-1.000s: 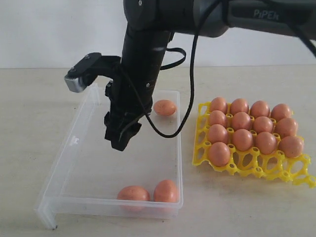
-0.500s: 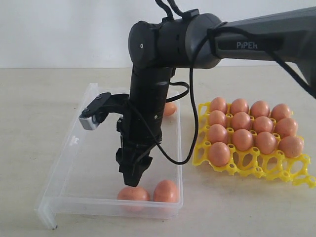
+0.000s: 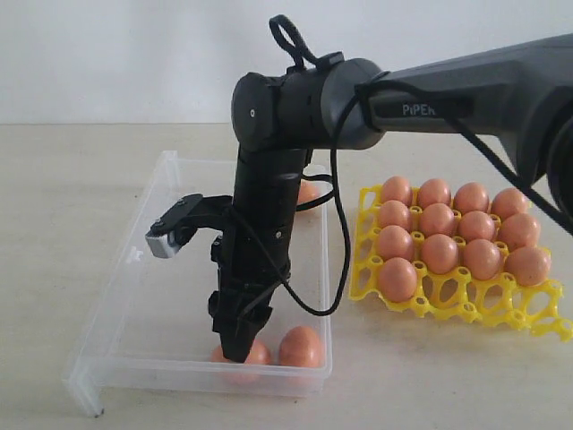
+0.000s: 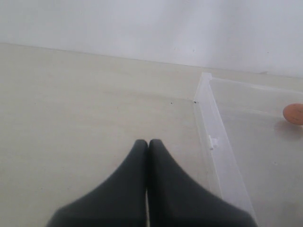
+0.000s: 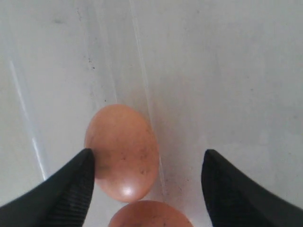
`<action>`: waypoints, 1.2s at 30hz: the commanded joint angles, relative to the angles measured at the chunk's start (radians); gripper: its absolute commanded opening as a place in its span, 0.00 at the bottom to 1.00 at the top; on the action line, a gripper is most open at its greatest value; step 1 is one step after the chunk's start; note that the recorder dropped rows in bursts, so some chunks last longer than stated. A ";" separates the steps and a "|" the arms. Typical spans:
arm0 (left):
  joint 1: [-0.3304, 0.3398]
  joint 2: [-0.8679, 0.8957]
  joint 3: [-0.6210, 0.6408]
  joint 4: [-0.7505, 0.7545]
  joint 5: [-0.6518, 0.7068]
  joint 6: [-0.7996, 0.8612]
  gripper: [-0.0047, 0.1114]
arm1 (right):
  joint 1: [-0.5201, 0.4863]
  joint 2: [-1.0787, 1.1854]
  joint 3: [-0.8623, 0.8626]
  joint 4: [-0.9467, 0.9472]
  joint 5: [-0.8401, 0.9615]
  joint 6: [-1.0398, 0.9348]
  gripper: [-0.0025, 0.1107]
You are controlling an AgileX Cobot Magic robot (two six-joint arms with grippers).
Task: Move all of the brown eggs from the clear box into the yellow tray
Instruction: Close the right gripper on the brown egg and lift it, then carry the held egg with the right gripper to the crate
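Observation:
The clear box (image 3: 125,269) holds three brown eggs: two at its near wall (image 3: 302,345) (image 3: 260,353) and one at the back (image 3: 308,191), partly behind the arm. My right gripper (image 3: 237,348) reaches across into the box and stands open, low over the near-left egg. In the right wrist view that egg (image 5: 122,151) lies between the open fingers, against one fingertip (image 5: 85,158), with the other egg (image 5: 150,215) close by. The yellow tray (image 3: 466,310) holds several eggs (image 3: 439,253). My left gripper (image 4: 147,143) is shut and empty over bare table beside the box (image 4: 210,124).
The right arm's cable (image 3: 336,224) hangs between the box and the tray. The tray's near row has open cups (image 3: 488,296). A white wall (image 3: 107,54) backs the beige table (image 3: 54,206). The far egg (image 4: 294,113) shows in the left wrist view.
My right gripper has come down and toward the near wall of the box, ending over the near-left egg, and its jaws have spread a little wider.

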 commanded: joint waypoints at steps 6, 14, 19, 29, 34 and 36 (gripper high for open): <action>-0.003 0.001 -0.002 -0.002 -0.007 0.000 0.00 | 0.000 0.040 0.002 -0.013 -0.048 -0.006 0.57; -0.003 0.001 -0.002 -0.002 -0.007 0.000 0.00 | 0.000 0.044 0.002 -0.026 -0.097 0.032 0.53; -0.003 0.001 -0.002 -0.002 -0.007 0.000 0.00 | 0.000 0.044 0.002 -0.028 -0.072 0.144 0.03; -0.003 0.001 -0.002 -0.002 -0.007 0.000 0.00 | 0.000 -0.029 -0.188 -0.027 -0.017 0.153 0.02; -0.003 0.001 -0.002 -0.002 -0.007 0.000 0.00 | 0.000 -0.135 -0.414 0.011 -0.026 0.277 0.02; -0.003 0.001 -0.002 -0.002 -0.007 0.000 0.00 | 0.000 -0.165 -0.455 0.023 -0.026 0.340 0.02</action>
